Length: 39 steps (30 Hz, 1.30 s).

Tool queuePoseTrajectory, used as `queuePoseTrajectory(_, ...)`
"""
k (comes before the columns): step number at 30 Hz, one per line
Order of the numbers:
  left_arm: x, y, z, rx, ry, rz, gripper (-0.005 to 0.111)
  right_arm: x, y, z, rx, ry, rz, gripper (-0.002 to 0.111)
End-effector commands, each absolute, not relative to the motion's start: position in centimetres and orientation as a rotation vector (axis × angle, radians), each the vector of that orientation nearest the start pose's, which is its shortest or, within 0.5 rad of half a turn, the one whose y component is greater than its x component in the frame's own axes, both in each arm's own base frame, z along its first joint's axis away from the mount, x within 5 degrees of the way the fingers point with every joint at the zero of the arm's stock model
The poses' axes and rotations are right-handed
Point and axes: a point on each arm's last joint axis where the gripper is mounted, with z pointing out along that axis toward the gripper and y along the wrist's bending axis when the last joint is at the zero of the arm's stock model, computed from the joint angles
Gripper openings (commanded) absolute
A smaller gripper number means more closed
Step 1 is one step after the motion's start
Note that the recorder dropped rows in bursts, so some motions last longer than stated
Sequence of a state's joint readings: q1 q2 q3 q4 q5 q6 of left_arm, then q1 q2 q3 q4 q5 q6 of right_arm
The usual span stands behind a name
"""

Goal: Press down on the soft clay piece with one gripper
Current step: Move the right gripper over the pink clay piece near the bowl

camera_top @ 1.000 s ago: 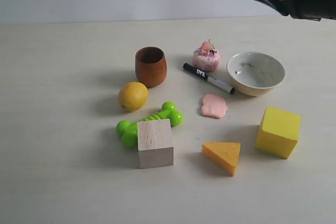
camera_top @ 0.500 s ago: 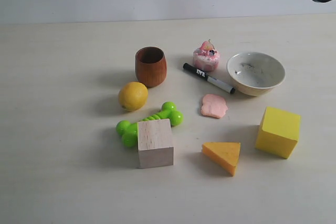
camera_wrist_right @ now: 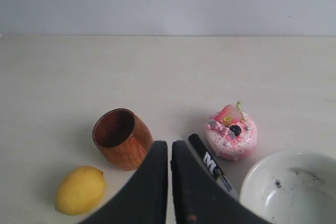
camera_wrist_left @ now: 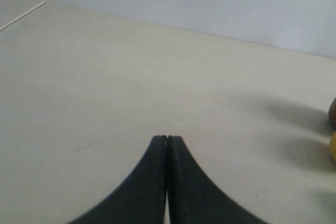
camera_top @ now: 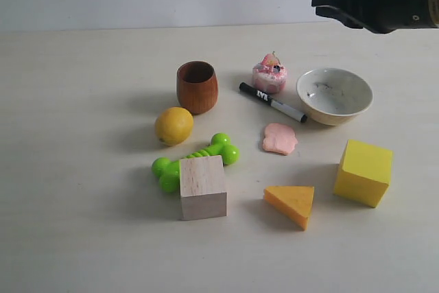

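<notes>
1. Far left, outside the exterior view: the left gripper [camera_wrist_left: 167, 139] hangs low over bare bench [camera_wrist_left: 105, 77]; its fingers [camera_wrist_left: 149, 177] are pressed tip to tip and hold nothing; it looks parked clear of the job.
2. Left of centre: a lemon [camera_top: 173, 125], a wooden cup [camera_top: 197, 87], a green bone toy [camera_top: 223, 147] and a pale wooden block [camera_top: 203, 186] sit clustered; the block stands in front of the toy; they read as bystanders to the task.
3. Centre-right: the soft clay piece [camera_top: 280, 138] lies flat on the bench, just in front of a black marker [camera_top: 272, 102]; a cupcake toy [camera_top: 269, 73] stands beyond the marker and a cheese wedge [camera_top: 291, 202] lies nearer the camera; nothing covers the clay, so a straight descent looks possible.
4. Right: a white bowl [camera_top: 302, 90] and a yellow cube [camera_top: 363, 171] flank the clay, each apart from it.
5. Upper right: the right gripper [camera_wrist_right: 169, 145] is raised above the bench beyond the bowl; its fingers [camera_wrist_right: 149, 187] are drawn all but together, a thin slit between them, gripping nothing; a closed tip would suit pressing; the clay is absent from its wrist view, so it probably must come forward and down.
</notes>
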<state>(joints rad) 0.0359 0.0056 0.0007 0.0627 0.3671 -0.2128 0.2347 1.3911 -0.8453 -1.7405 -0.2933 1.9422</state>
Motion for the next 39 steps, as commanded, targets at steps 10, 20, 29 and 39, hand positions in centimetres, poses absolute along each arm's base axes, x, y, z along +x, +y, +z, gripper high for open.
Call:
queuePoseTrajectory(10, 5.3, 0.4, 18.1, -0.186, 1.834, -0.066, 0.000, 29.0, 9.9, 26.8, -0.273, 2.089, 0.566, 0.005)
queuePoseTrajectory(20, 5.3, 0.4, 18.1, -0.186, 1.834, -0.066, 0.000, 31.3, 10.8, 24.3, -0.220, 2.031, 0.537, 0.005)
queuePoseTrajectory(29, 5.3, 0.4, 18.1, -0.186, 1.834, -0.066, 0.000, 29.8, 12.9, 22.7, -0.382, 2.425, 0.230, 0.005)
queuePoseTrajectory(39, 5.3, 0.4, 18.1, -0.186, 1.834, -0.066, 0.000, 30.5, 14.4, 26.0, -0.193, 2.690, 0.388, 0.005)
